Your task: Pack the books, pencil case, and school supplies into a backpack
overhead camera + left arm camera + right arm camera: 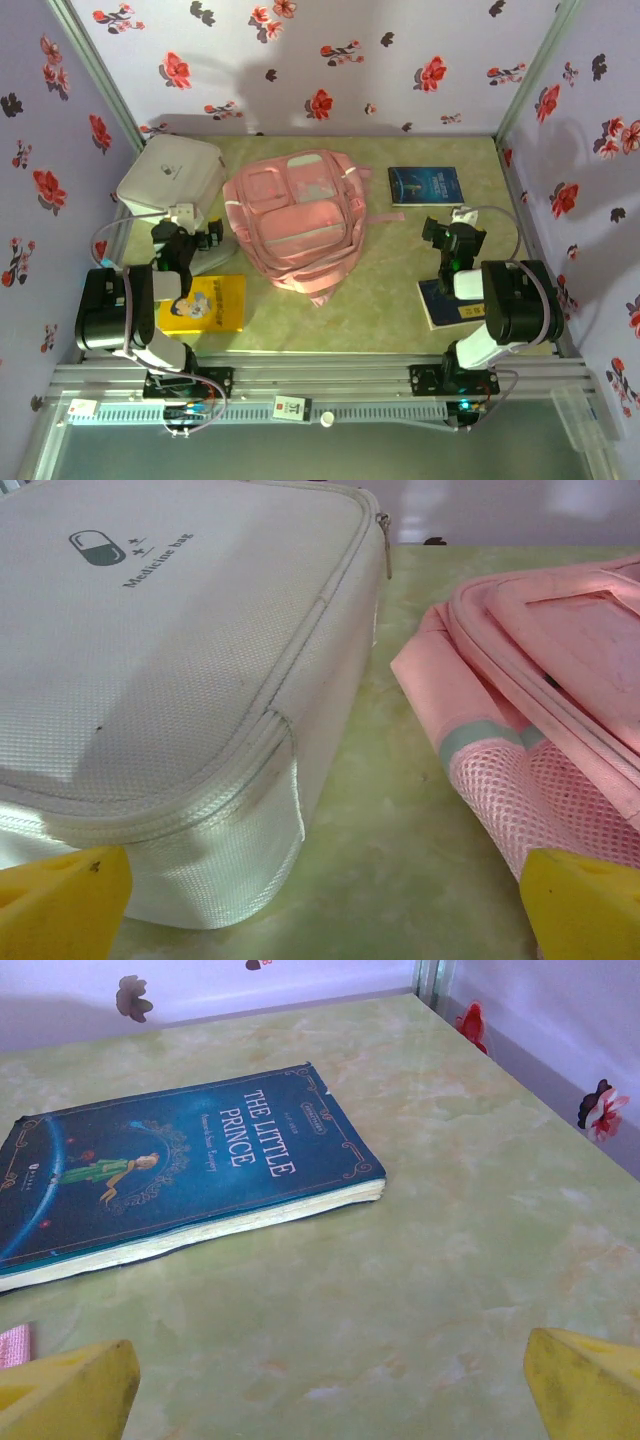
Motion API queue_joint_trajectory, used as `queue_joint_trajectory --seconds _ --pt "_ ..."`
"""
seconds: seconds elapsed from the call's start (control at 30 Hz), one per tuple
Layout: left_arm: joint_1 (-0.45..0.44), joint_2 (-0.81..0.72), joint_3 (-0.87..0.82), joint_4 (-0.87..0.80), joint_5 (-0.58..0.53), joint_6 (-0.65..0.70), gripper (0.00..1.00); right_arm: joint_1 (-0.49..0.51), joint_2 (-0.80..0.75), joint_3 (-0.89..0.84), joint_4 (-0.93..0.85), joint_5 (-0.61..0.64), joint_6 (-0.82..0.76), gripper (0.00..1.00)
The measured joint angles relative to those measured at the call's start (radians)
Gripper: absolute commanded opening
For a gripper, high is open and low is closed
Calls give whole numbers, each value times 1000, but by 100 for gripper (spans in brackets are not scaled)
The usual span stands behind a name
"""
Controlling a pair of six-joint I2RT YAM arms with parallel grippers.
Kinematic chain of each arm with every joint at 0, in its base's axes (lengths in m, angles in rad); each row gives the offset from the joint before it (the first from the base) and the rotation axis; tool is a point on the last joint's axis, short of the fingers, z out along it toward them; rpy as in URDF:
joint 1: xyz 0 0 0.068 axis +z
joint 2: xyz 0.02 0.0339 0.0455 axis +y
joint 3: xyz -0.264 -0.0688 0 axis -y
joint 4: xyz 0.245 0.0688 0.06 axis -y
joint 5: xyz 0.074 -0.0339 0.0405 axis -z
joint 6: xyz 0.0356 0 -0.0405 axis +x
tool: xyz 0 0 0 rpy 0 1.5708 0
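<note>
The pale-pink backpack (pixel 300 225) lies flat in the middle of the table; its mesh side pocket (pixel 540 800) is on the right in the left wrist view. One dark blue book (pixel 425 186) lies far right and reads "The Little Prince" (pixel 180 1175). A second blue book (pixel 440 305) is partly hidden under the right arm. The yellow book (pixel 205 303) lies near left. My left gripper (pixel 207 237) (pixel 325 920) stands open between a white zipped case (pixel 150 680) and the backpack. My right gripper (pixel 438 233) (pixel 330 1400) is open over bare table, short of the far blue book.
The white case (pixel 170 175), printed "Medicine bag", sits at the far left corner. Floral walls close in the table on three sides. A pink strap end (pixel 12 1345) lies left of the right gripper. A metal rail (pixel 320 375) runs along the near edge.
</note>
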Motion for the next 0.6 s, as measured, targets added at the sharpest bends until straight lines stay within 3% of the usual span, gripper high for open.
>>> queue_joint_trajectory --seconds 0.6 --pt "0 0 0 0 -2 -6 100 0 0 0 0 0 0 99"
